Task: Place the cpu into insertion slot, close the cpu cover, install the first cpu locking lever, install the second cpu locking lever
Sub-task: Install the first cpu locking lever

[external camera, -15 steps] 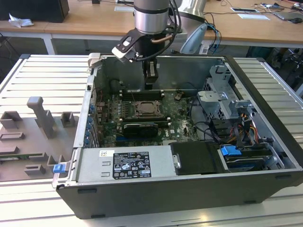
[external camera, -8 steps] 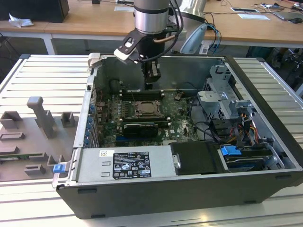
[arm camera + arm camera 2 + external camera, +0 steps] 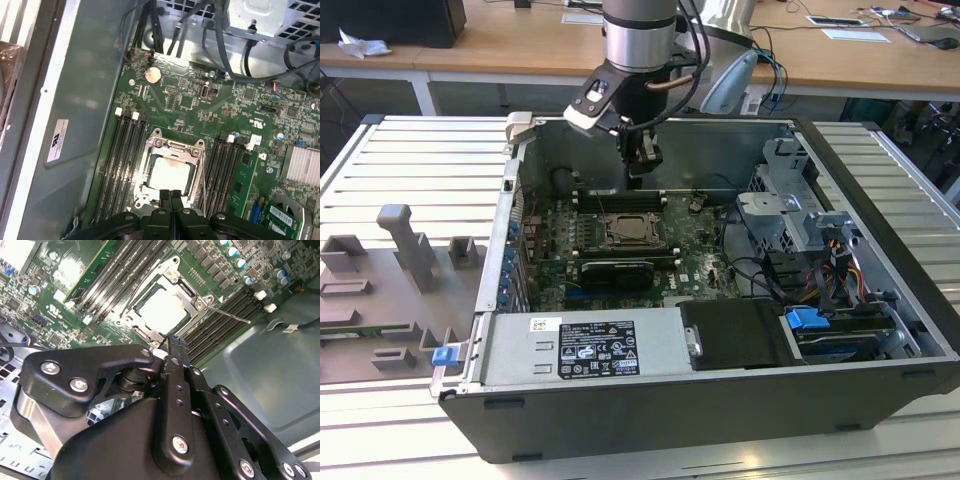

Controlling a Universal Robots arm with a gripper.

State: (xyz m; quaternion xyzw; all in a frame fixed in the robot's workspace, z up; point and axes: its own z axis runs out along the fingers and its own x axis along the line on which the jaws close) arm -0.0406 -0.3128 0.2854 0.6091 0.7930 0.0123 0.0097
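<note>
- Look at a ribbed metal desk [image 3: 410, 150] carrying an open computer case [image 3: 620, 420], side panel off and innards facing up.
- To the exterior view's left of the case, find grey moulded fixtures [image 3: 405, 240] resting on the same desk, with a small blue clip [image 3: 444, 355] close to the case's corner.
- Behind, see wooden rear desks [image 3: 500, 50] running across the room, with papers [image 3: 856, 34] lying on them.
- Inside the case, note a green motherboard [image 3: 190, 100], a labelled power supply [image 3: 595, 350] along the near wall, and a drive cage [image 3: 790, 200] and loose cables [image 3: 840, 270] toward the exterior view's right.
- Follow the arm [image 3: 640, 35] down to the end effector [image 3: 642, 165], hanging inside the case above the motherboard.
- In both wrist views, see its fingers [image 3: 165, 200] [image 3: 172, 355] pressed together, gripping nothing, just above the socket's edge.
- Find the cpu [image 3: 170, 172] [image 3: 162, 310] seated in the insertion slot [image 3: 628, 233], its silver top showing through the window of the cpu cover [image 3: 175, 146], which lies flat over it.
- On either side of the slot, see rows of memory slots [image 3: 117, 160].
- In the second wrist view, note a thin locking lever [image 3: 232, 316] jutting from a socket corner over one row.
- In the first wrist view, spot a coin cell [image 3: 152, 75] and a finned heat sink [image 3: 302, 165] on the board.
</note>
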